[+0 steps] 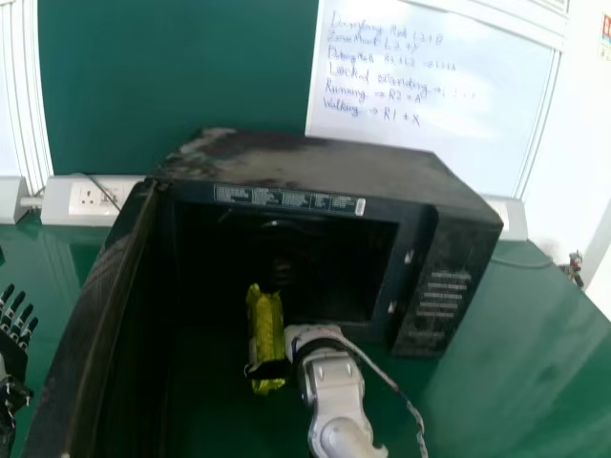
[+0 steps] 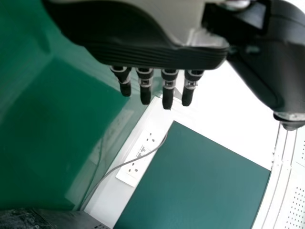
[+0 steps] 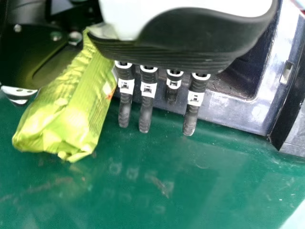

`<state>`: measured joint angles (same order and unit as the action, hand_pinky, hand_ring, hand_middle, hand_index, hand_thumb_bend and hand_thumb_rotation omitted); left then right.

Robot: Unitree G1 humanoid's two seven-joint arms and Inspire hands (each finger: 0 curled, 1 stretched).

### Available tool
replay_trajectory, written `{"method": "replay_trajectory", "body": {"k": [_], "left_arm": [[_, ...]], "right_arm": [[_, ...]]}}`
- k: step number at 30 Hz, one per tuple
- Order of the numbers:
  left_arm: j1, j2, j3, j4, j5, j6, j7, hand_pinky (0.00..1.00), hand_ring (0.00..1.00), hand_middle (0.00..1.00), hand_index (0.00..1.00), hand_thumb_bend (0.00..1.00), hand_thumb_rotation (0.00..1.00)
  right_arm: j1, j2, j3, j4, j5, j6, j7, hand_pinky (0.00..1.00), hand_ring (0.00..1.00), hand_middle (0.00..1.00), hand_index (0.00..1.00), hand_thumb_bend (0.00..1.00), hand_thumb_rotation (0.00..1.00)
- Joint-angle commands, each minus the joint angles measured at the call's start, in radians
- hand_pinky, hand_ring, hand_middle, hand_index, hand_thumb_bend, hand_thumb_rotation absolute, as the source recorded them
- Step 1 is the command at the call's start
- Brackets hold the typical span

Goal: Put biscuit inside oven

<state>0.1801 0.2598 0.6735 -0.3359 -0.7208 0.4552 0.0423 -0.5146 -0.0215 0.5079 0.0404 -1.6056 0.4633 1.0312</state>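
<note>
Yellow biscuit pack points up at the oven

The pack is in the right hand, near the middle of the head view, a bit low. It sits just to the left of that hand, held between the thumb and the palm. The fingers are straight and do not wrap around it.

The pack is long and thin, and its long side runs up and down in the head view. Its top end points at the dark hole of the oven. I cannot tell if that end is inside. The door is wide open on the left side.

The right hand is the near one, so it should do the job. It looks like it must push up and ahead. The left hand, at the left edge, has its fingers out straight and holds nothing.
</note>
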Motion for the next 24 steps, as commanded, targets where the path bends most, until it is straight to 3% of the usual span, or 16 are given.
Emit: {"method": "replay_trajectory", "body": {"k": [1, 7, 24], "left_arm": [[-0.002, -0.007, -0.011, -0.013, -0.011, 0.013, 0.003, 0.72, 0.76, 0.78, 0.77, 0.74, 0.12], [0.001, -0.008, -0.015, -0.017, -0.007, 0.011, 0.001, 0.71, 0.75, 0.78, 0.76, 0.74, 0.12], [0.008, -0.017, -0.023, -0.032, -0.017, 0.011, -0.005, 0.72, 0.76, 0.79, 0.79, 0.72, 0.13]], "right_arm": [[-0.011, 0.009, 0.000, 0.034, 0.024, 0.016, -0.019, 0.71, 0.72, 0.74, 0.71, 1.00, 0.97], [-0.011, 0.004, 0.016, 0.066, 0.054, 0.036, -0.083, 0.68, 0.68, 0.69, 0.64, 1.00, 1.00], [-0.067, 0.014, 0.051, 0.132, 0.096, 0.084, -0.111, 0.66, 0.66, 0.67, 0.64, 1.00, 1.00]]}}
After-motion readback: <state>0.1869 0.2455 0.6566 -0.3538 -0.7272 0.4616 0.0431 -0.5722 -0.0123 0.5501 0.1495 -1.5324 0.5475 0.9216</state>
